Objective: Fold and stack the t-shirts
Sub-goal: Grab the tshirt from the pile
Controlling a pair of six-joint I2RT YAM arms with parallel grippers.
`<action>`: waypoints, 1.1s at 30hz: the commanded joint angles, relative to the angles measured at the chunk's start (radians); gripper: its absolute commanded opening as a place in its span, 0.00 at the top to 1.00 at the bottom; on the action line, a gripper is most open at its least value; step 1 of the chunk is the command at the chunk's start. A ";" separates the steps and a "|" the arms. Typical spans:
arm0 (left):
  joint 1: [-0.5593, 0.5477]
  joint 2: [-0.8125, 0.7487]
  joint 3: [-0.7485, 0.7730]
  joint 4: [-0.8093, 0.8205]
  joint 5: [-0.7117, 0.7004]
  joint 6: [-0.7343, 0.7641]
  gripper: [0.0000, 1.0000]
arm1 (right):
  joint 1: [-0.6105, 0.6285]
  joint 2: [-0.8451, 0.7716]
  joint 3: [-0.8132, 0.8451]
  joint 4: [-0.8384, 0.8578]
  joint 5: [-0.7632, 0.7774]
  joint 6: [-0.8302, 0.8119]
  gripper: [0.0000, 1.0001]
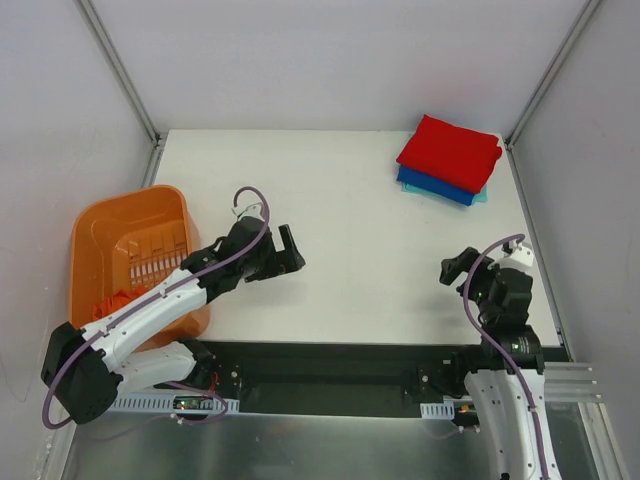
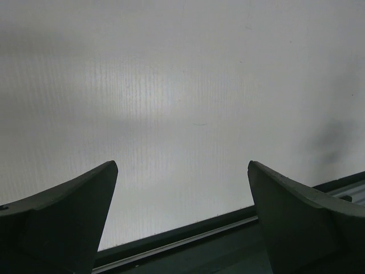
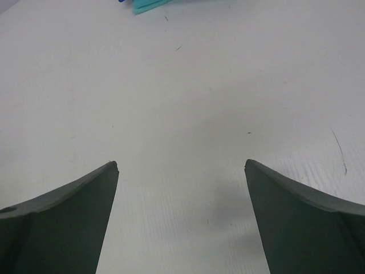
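A folded red t-shirt [image 1: 449,150] lies on top of a folded blue one [image 1: 435,187] and a teal one [image 1: 482,196] at the table's far right. A teal corner [image 3: 149,5] of that stack shows at the top of the right wrist view. An orange piece of cloth [image 1: 107,303] lies in the orange basket [image 1: 100,231] at the left. My left gripper [image 1: 291,250] is open and empty over the bare table [image 1: 330,230] near its middle left. My right gripper [image 1: 455,267] is open and empty over the table's near right. Both wrist views show spread fingers [image 2: 74,211] [image 3: 74,211] with nothing between.
The table's near edge and a dark rail [image 2: 188,237] show between my left fingers. A metal frame with grey side walls [image 1: 575,120] encloses the table.
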 commanded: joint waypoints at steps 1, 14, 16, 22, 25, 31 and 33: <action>-0.008 -0.013 0.064 0.000 0.010 0.095 0.01 | 0.005 -0.020 0.014 0.017 -0.016 0.016 0.03; 0.344 -0.065 0.403 -0.233 -0.127 0.212 0.01 | 0.003 0.055 0.046 -0.009 -0.082 0.009 0.03; 0.378 -0.059 0.426 -0.343 -0.241 0.180 0.01 | 0.005 0.072 0.054 -0.016 -0.084 0.004 0.03; 0.581 -0.056 0.478 -0.691 -0.523 0.003 0.01 | 0.005 0.076 0.047 -0.003 -0.084 0.003 0.03; 0.749 -0.053 0.432 -0.742 -0.536 -0.035 0.01 | 0.005 0.081 0.047 0.001 -0.082 0.002 0.03; 1.007 0.001 0.215 -0.684 -0.378 -0.113 0.01 | 0.005 0.111 0.035 0.030 -0.114 0.007 0.03; 1.033 0.006 0.156 -0.629 -0.385 -0.154 0.01 | 0.005 0.128 0.037 0.030 -0.114 0.001 0.03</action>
